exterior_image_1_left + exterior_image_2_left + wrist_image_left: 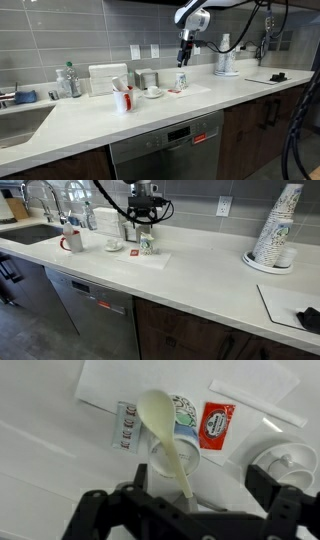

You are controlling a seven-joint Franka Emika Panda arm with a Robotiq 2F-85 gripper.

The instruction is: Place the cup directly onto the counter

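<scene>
On the smooth white counter point(150, 115) we see the pale cup point(181, 80) on a flat white sheet point(158, 258), the gripper point(183, 58) above it spread wide. The wrist view shows a cream spoon point(165, 430) across it.

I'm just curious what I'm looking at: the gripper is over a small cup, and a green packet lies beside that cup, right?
Not quite. The packet is red, not green, as the wrist view shows. The rest holds: the gripper is over the small cup, and the packet lies beside it.
</scene>
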